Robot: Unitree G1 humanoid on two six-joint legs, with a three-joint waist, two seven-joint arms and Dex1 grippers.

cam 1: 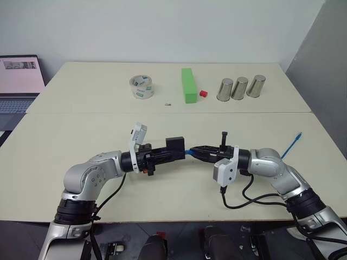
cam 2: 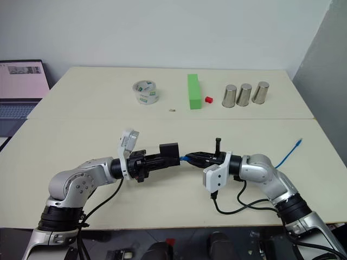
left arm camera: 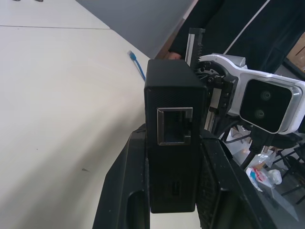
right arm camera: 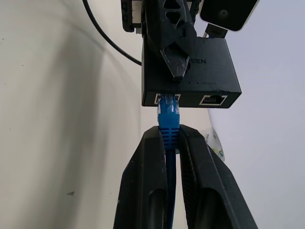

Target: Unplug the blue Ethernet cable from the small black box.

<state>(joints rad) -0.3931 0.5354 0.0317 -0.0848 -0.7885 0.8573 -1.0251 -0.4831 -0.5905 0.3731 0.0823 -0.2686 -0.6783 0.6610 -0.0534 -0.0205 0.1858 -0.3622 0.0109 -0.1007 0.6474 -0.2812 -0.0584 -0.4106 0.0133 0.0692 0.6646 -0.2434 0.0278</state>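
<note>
Small black box point(right arm camera: 190, 71) clamped in left gripper point(cam 1: 172, 151), held above worktop point(cam 1: 162, 124), near side of green block point(cam 1: 188, 85). Blue Ethernet cable point(right arm camera: 168, 125) pinched at boot by right gripper point(right arm camera: 169, 143), plug seated. Cord limp; box rigid, light. Grip best kept on stiff boot.

Far table point(cam 1: 97, 76): roll of tape point(cam 1: 141, 87) left of flat-lying green block point(cam 1: 188, 85); small red cube point(cam 1: 203, 93) just beside block; three metal cups point(cam 1: 239, 88) in a row to the right; laptop point(cam 1: 19, 81), screen lit, at left edge.
</note>
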